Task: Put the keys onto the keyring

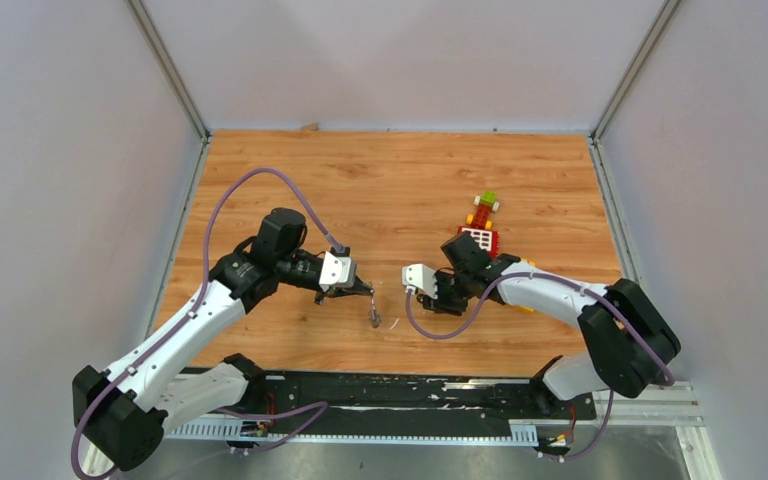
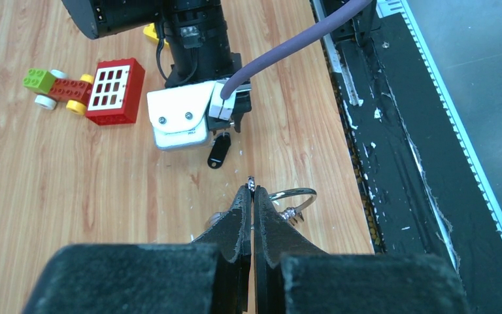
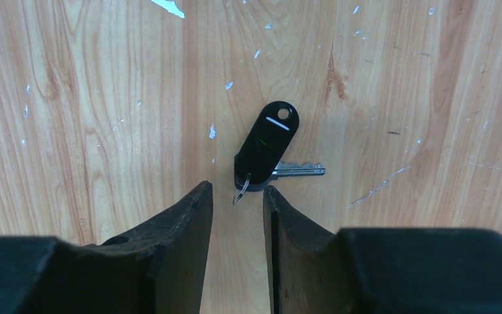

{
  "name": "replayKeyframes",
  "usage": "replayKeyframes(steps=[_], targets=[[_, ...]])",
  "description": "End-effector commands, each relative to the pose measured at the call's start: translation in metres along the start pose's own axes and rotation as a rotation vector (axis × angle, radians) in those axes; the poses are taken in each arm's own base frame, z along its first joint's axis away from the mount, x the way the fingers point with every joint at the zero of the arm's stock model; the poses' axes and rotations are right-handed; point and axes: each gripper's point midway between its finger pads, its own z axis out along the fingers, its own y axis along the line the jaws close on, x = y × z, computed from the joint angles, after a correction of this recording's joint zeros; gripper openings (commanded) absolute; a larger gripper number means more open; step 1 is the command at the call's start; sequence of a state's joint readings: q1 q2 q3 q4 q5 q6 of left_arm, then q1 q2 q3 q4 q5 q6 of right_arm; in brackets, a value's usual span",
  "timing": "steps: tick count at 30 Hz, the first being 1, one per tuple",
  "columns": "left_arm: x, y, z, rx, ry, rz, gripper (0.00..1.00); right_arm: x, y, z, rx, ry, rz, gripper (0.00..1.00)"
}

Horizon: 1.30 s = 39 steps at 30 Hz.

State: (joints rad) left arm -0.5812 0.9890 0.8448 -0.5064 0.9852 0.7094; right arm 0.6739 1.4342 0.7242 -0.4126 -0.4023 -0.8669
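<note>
From above, the left hand [image 1: 363,291] reaches in over the middle of the wooden counter [image 1: 380,190]. The keyring [image 1: 375,318] dangles just below its tip, but it is too small here to make out in detail. The right hand [image 1: 428,298] points down at the counter a little way to the right, facing the left one across a gap of bare wood. A cluster of toy blocks [image 1: 480,228] sits behind the right arm, well apart from the ring.

In the left wrist view, the left hand's fingers [image 2: 240,222] are pressed together with no gap between them, pinching the keyring [image 2: 299,194] at their tips. The wire loop sticks out to the right of the tips, with a small silver piece hanging on it. Just beyond, the key [image 2: 218,151] shows its black head right under the white housing of the right hand. The red windowed block and a small wheeled toy stand further off to the left.

In the right wrist view, the right hand [image 3: 236,196] has its fingers spread, with a clear gap and nothing between them. The key [image 3: 266,145] lies flat on the counter just past the fingertips, in line with the gap and touching neither finger. Its black head points away, its silver blade sticks out to the right, and a tiny wire loop hangs at the near end of the head. White flecks are scattered across the wood around it.
</note>
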Motion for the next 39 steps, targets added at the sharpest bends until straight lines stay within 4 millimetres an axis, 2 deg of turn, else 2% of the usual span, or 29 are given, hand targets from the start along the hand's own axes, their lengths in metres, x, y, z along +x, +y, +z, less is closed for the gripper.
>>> replayKeyframes(steps=[1,24,39], targets=[[-0.023,0.004,-0.005,-0.008,-0.044,0.071,0.0,-0.006,-0.003,0.003,-0.001,-0.016,-0.001,0.33],[-0.023,0.003,-0.005,-0.004,-0.042,0.066,0.0,0.0,-0.005,0.008,0.008,0.004,-0.001,0.15],[-0.023,0.004,-0.005,-0.007,-0.041,0.067,0.0,-0.007,-0.011,-0.004,0.026,-0.032,-0.013,0.0]])
